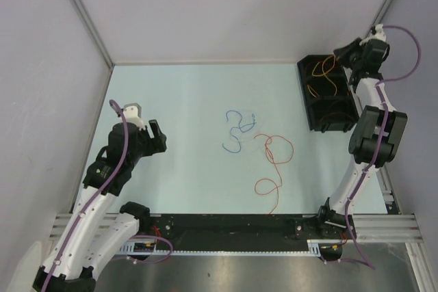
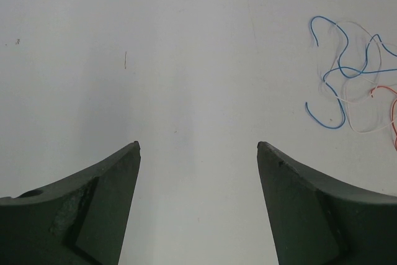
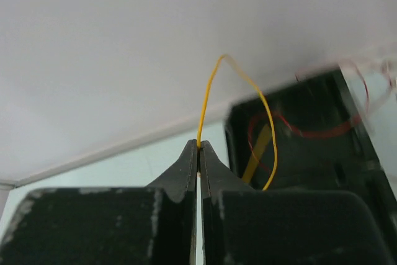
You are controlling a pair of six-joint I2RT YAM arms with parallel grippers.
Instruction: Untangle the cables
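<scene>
Right wrist view — right gripper (image 3: 199, 144) clamped on the yellow cable (image 3: 222, 58) over the black tray (image 3: 310, 166), likely binning it separately; left gripper (image 2: 198, 145) wide, empty.

Black compartmented tray (image 1: 331, 127) at far right edge of pale table (image 1: 185, 94)

Left jaws apart, right jaws together.

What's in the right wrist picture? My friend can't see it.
The right gripper is shut on a thin yellow cable, which loops up and droops down to the right. Behind it sits a black plastic tray with a thin red cable curled inside.
</scene>
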